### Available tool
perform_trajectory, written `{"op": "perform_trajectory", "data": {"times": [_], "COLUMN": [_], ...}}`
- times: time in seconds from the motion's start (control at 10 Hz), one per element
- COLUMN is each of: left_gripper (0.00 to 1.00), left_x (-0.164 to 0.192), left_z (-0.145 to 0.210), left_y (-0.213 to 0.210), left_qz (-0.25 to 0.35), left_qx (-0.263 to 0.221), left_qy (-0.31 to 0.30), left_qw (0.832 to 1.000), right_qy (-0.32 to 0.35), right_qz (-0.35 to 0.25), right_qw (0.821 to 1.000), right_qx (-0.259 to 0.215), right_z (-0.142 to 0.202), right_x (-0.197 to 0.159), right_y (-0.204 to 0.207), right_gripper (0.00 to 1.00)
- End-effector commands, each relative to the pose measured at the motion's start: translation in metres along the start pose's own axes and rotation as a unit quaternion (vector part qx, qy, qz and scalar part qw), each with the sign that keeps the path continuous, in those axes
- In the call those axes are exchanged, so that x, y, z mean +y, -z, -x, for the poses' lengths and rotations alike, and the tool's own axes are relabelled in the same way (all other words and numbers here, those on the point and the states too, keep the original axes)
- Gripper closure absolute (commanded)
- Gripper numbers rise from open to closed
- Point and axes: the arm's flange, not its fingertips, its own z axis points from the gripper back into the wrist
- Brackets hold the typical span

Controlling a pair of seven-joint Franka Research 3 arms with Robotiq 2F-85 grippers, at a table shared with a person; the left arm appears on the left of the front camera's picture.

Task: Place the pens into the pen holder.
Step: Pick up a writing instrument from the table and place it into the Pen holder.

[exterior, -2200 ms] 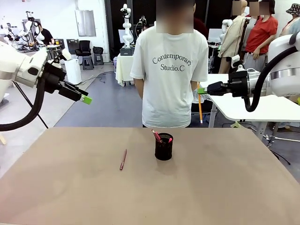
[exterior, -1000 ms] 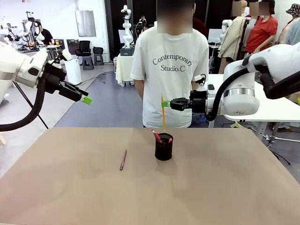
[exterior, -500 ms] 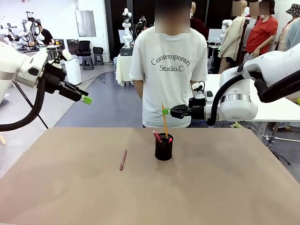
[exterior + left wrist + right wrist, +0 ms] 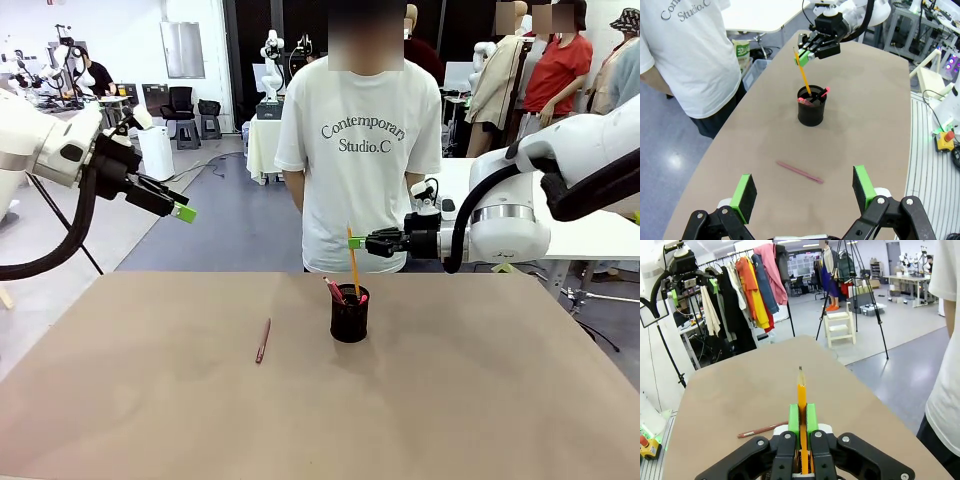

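Pinching the yellow-orange pencil-like pen (image 4: 353, 262) near its upper end between the pressed-together green pads of the right gripper (image 4: 352, 242), reaching in from 3 o'clock over the brown table (image 4: 480, 400). Holding it nearly upright, top leaning slightly toward 11 o'clock, directly above the small black wire-mesh cylindrical pen holder (image 4: 349, 318). Judging this as lining up for a straight drop, gripping high so the fingers clear the rim. Bringing the lower end to the mouth, seemingly just inside the rim in the left wrist view; touching the bottom or not, unable to tell.

Standing upright near the table's middle, toward 12 o'clock, in front of the person in the white T-shirt (image 4: 360, 150): the holder. Already containing a red-pink pen, leaning toward 10 o'clock, showing red-pink bits over the rim at two spots; one pen or more, unable to tell.

Lying flat at about 8 o'clock of the holder, well apart from it: the thin reddish-brown pen (image 4: 262, 341), with nothing near it.

Hovering high at 10 o'clock, well apart from everything: the left gripper (image 4: 185, 212), fingers spread wide, carrying nothing. Judging this as waiting clear of the right arm, looking down on the reddish-brown pen, the likely next pick.

Judging the task about midway. Risking a tilted release tipping the pencil against the rim or nudging the light holder.
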Motion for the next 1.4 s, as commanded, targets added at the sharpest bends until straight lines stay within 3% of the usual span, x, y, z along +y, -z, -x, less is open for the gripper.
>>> {"op": "perform_trajectory", "data": {"times": [0.0,0.4,0.5,0.6,1.0,1.1,1.3], "left_gripper": [0.00,0.00,0.00,0.00,0.00,0.00,0.00], "left_x": [-0.001,-0.001,-0.001,-0.001,-0.001,-0.001,-0.001], "left_z": [0.001,0.001,0.001,0.001,0.001,0.001,0.001], "left_y": [-0.003,-0.003,-0.003,-0.003,-0.003,-0.003,-0.003], "left_qz": [-0.002,-0.002,-0.002,-0.002,-0.002,-0.002,-0.002], "left_qx": [0.000,0.000,0.000,0.000,0.000,0.000,0.000], "left_qy": [-0.001,-0.001,-0.001,-0.001,-0.001,-0.001,-0.001], "left_qw": [1.000,1.000,1.000,1.000,1.000,1.000,1.000], "right_qy": [0.001,-0.018,-0.019,-0.020,-0.030,-0.033,-0.044], "right_qz": [0.000,-0.005,-0.005,-0.012,-0.019,-0.016,-0.016], "right_qw": [1.000,1.000,1.000,1.000,0.999,0.999,0.999], "right_qx": [0.000,-0.002,0.003,0.013,0.011,0.011,0.018], "right_z": [0.001,0.016,0.017,0.021,0.017,0.015,0.004], "right_x": [0.000,-0.003,-0.002,-0.002,0.000,0.000,-0.001], "right_y": [0.000,0.007,0.008,0.009,0.004,0.003,-0.001], "right_gripper": [1.00,1.00,0.95,0.82,0.06,0.00,0.00]}}
